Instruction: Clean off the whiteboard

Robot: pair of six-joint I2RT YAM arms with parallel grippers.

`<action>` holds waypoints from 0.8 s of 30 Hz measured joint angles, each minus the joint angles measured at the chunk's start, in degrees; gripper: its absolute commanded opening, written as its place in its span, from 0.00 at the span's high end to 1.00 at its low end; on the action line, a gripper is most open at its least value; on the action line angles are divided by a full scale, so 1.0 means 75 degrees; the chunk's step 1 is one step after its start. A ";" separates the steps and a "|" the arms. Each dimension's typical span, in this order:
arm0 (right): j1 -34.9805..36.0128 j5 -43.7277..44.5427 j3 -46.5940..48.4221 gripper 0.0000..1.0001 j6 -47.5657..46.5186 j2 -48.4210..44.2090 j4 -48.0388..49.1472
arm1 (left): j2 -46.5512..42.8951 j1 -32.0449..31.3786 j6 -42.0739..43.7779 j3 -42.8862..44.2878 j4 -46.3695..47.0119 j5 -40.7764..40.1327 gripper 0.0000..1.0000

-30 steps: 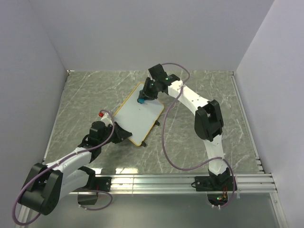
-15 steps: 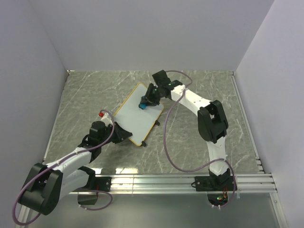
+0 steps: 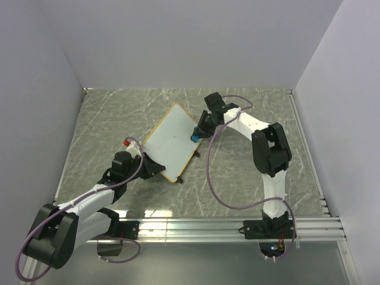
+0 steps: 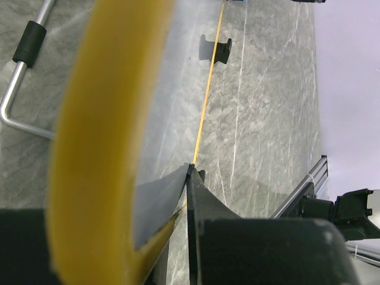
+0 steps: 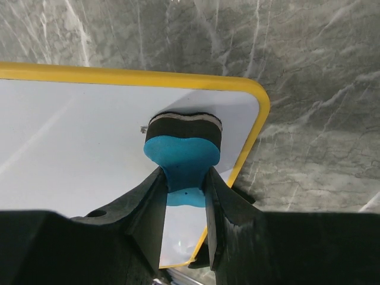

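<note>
The whiteboard is propped up at a slant and askew on the grey marble table, between the two arms. Its near left edge is clamped by the left gripper; in the left wrist view the yellow frame is seen pinched between the black fingers, and one black foot is seen on the adjoining long edge. A bent metal rod with a black sleeve is the stand behind the board. The blue eraser is held at its narrow waist by the closed right gripper. Its black felt face is pressed on the white surface just inside the board's rounded right corner.
</note>
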 measured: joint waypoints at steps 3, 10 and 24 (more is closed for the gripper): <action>0.0140 0.0201 0.0192 1.00 -0.0061 0.0006 -0.0210 | 0.0000 0.0000 0.0003 0.0000 -0.0006 -0.0015 1.00; 0.1317 0.0248 0.1259 1.00 -0.0041 0.0082 -0.0629 | 0.0006 0.0000 -0.0026 0.0000 -0.0009 -0.0020 1.00; 0.2183 -0.0312 0.1973 1.00 -0.0149 0.0256 -0.0484 | 0.0038 0.0026 -0.0093 0.0000 -0.0032 -0.0044 1.00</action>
